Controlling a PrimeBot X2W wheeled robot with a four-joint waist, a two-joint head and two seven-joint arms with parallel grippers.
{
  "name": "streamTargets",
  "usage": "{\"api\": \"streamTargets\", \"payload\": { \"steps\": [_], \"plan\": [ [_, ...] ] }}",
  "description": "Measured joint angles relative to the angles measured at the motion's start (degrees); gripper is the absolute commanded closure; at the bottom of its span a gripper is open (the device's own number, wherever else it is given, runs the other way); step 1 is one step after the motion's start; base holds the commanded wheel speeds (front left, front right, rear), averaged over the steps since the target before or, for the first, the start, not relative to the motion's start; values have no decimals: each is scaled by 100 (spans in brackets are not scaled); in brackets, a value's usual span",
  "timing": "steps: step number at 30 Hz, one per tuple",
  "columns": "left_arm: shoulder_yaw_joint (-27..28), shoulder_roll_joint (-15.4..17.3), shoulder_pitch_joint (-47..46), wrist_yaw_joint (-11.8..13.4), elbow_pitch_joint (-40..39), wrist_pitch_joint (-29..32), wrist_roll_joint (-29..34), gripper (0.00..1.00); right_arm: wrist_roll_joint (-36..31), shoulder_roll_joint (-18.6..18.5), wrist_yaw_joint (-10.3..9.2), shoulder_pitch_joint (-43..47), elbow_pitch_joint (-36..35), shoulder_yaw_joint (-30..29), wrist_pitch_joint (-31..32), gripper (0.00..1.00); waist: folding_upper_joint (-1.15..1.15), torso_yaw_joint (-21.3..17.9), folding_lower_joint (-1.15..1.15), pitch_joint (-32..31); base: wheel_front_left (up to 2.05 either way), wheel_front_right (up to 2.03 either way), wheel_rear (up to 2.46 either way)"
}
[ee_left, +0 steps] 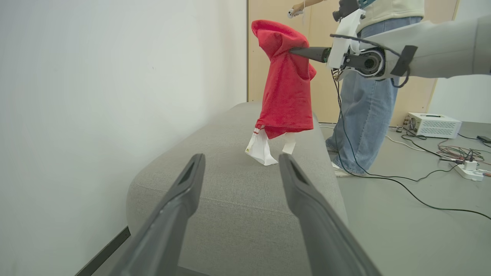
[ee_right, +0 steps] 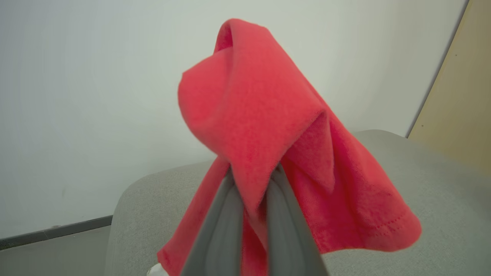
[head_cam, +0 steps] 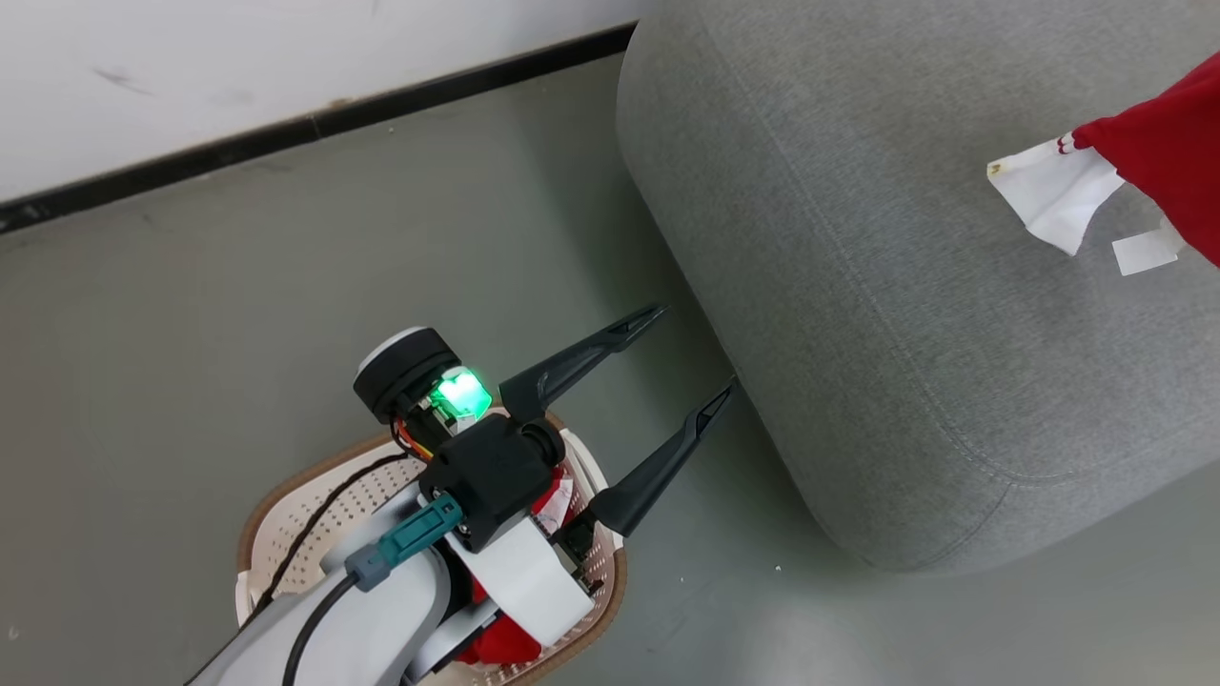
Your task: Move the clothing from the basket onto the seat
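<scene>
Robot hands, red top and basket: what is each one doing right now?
right gripper, shut on red garment.
red garment, hanging above the seat.
left gripper, open and empty.
basket, on the floor, red clothing inside.

Grey floor (head_cam: 191, 286) carries the basket (head_cam: 329, 505), with the grey seat (head_cam: 905, 333) near it, apart. Further off on the floor: loose cables (ee_left: 454, 151), a white power strip (ee_left: 470, 170), a white box (ee_left: 433, 124).
</scene>
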Motion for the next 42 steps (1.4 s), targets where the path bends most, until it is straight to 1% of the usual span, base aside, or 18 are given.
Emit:
{"api": "streamTargets", "payload": {
  "steps": [7,11,19,27,28,29,30,32,33,35,36,37,42],
  "plan": [
    [1,76,-230,0,-71,94,156,0,-223,509,0,-6,408,-123,-1,100,0,134,0,357,0,0,0],
    [0,94,-352,0,-70,127,185,0,-339,758,0,3,743,-376,-1,100,0,213,1,595,0,0,0],
    [-101,148,-553,-2,-10,180,357,0,-512,944,0,2,1435,-742,-1,100,0,289,0,916,0,0,0],
    [-210,154,-656,-10,38,220,380,0,-664,1254,0,-143,1659,-1023,-1,100,0,314,0,1137,0,0,0],
    [-215,154,-672,-10,46,220,382,0,-665,1274,0,-186,1709,-1040,-1,96,0,313,0,1156,0,0,0],
    [-218,162,-685,-10,60,220,382,0,-676,1293,0,-218,1746,-1048,-1,77,0,311,0,1174,0,0,0],
    [-218,162,-685,-10,60,220,382,0,-676,1293,0,-218,1746,-1048,-1,65,0,311,0,1174,0,0,0],
    [-229,186,-687,-10,124,215,382,0,-708,1336,0,-235,1783,-1054,-1,51,0,299,0,1187,0,0,0],
    [-235,192,-687,-10,145,212,382,0,-730,1358,0,-234,1804,-1054,-1,33,0,295,0,1186,0,0,0],
    [-246,192,-687,-27,186,165,382,0,-798,1381,0,-233,1812,-1062,-1,14,0,285,0,1181,0,0,0],
    [-255,191,-687,-29,203,160,382,0,-825,1383,0,-233,1815,-1070,-1,2,0,280,0,1176,0,0,0],
    [-261,191,-687,-29,223,147,382,0,-869,1384,0,-233,1817,-1073,-1,0,0,274,0,1170,0,0,0],
    [-276,191,-686,-38,353,60,379,0,-987,1383,0,-231,1814,-1151,-1,0,0,248,1,1120,0,0,0]
  ]
}}
